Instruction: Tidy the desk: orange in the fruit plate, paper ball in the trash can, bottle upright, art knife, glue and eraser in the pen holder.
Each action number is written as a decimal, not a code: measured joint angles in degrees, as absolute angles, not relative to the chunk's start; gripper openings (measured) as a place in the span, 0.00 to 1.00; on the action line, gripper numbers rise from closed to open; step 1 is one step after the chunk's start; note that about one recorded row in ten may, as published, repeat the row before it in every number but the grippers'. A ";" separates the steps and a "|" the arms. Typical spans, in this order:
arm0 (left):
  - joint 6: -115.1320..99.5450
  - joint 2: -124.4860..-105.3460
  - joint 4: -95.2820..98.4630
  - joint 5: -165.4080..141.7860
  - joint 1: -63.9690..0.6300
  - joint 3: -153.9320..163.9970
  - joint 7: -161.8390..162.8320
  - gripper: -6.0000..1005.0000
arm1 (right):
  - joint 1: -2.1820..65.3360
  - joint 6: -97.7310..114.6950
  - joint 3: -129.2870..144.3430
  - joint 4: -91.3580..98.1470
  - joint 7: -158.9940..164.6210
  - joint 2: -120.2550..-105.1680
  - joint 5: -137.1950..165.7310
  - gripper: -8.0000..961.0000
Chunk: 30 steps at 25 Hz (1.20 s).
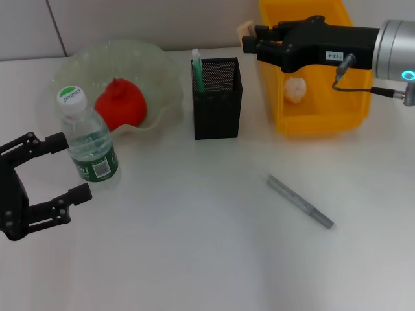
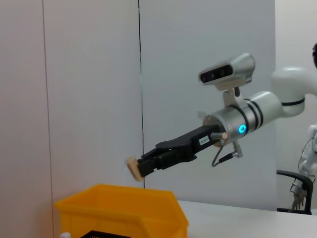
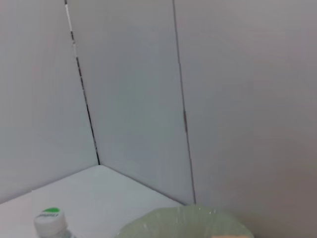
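The eraser (image 1: 245, 30) is pinched at the tip of the right gripper (image 1: 250, 37), high above the table, a little to the 1 o'clock side of the pen holder (image 1: 217, 98). In the left wrist view the same eraser (image 2: 132, 167) shows as a small tan block pressed between the black fingers, over the rim of the trash can (image 2: 124, 208). The coming move depends on one relation: the pen holder's opening lies toward 7 o'clock from the eraser and lower, so I judge the arm must travel a short way in that direction before letting go. The right arm is clearly the nearer one for this.

The pen holder stands upright and already holds a green stick-like thing (image 1: 197, 69), leaning in its corner at 10 o'clock; I cannot tell if it is the glue or the knife. The trash can (image 1: 314, 120), at 3 o'clock from the holder, has the paper ball (image 1: 295, 89) inside. The fruit plate (image 1: 165, 74), at 9 o'clock from the holder, has the orange (image 1: 120, 103) in it. The bottle (image 1: 87, 137) stands upright just at 7 o'clock from the plate.

A grey bar (image 1: 300, 201), probably the art knife, lies flat on the table at 5 o'clock from the holder, its long axis running from 10 to 4 o'clock.

The left gripper (image 1: 65, 165) hangs with fingers spread wide and holding nothing, just beside the bottle at about 8 o'clock.
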State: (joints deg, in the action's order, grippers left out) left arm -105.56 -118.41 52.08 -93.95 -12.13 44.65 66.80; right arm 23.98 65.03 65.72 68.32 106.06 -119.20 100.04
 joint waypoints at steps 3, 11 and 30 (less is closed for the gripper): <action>-105.64 -118.41 52.00 -93.95 -12.13 44.65 66.80 0.83 | 26.91 65.11 63.13 62.82 103.55 -119.14 99.95 0.27; -105.41 -118.35 51.82 -93.96 -12.23 44.65 66.53 0.83 | 35.31 61.21 60.90 49.26 97.55 -118.46 100.37 0.27; -104.03 -118.20 51.68 -94.39 -12.87 44.52 66.33 0.83 | 42.17 52.42 61.77 37.90 92.83 -119.00 102.38 0.27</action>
State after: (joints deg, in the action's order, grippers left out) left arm -104.03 -118.20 51.68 -94.39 -12.87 44.52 66.33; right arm 42.17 52.43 61.77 37.90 92.83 -119.00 102.38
